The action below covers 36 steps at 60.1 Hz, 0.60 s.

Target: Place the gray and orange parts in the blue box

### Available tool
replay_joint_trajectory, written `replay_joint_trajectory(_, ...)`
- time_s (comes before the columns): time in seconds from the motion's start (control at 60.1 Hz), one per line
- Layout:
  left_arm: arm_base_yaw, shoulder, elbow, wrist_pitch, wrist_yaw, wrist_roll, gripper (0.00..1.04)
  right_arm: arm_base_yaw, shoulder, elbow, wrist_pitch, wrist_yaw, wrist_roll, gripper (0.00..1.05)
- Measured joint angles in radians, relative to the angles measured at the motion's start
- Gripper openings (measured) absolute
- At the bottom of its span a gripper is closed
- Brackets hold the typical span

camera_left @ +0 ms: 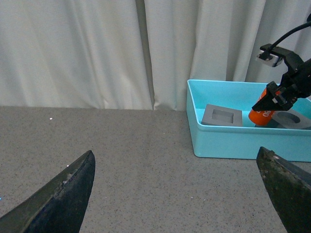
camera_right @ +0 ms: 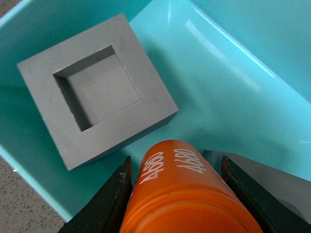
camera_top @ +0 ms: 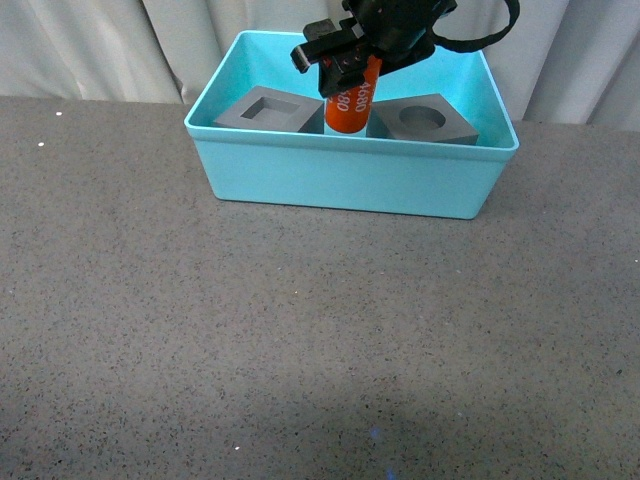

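Last step in hand; both gray cubes (camera_top: 268, 108) already inside blue box (camera_top: 350, 185); right gripper (camera_top: 345, 62) clamped on orange cylinder (camera_top: 350, 105) between them; next, lower and release; left gripper (camera_left: 177, 194) spread, empty.

Front high, left wrist low, sharing blue box (camera_top: 350, 185); right wrist close.

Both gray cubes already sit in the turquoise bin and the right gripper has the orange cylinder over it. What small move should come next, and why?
Probably lower slightly and open the right gripper. It is shut on the orange cylinder printed 4680, which hangs tilted inside the turquoise-blue plastic bin, over the gap between the square-recess gray cube and the round-recess gray cube. Whether the cylinder touches the floor is hidden.
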Motion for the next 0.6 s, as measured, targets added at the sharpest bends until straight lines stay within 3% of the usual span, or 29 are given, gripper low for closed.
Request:
replay_joint_trajectory(0.349,0.0,0.0,0.0,0.0,0.0,0.0,0.98,0.0,0.109,0.117,-0.079,0.019,0.013,0.44)
replay_joint_trajectory(0.599,0.0,0.0,0.0,0.0,0.0,0.0,0.98,0.001,0.101,0.102,-0.059,0.034,0.037,0.8)
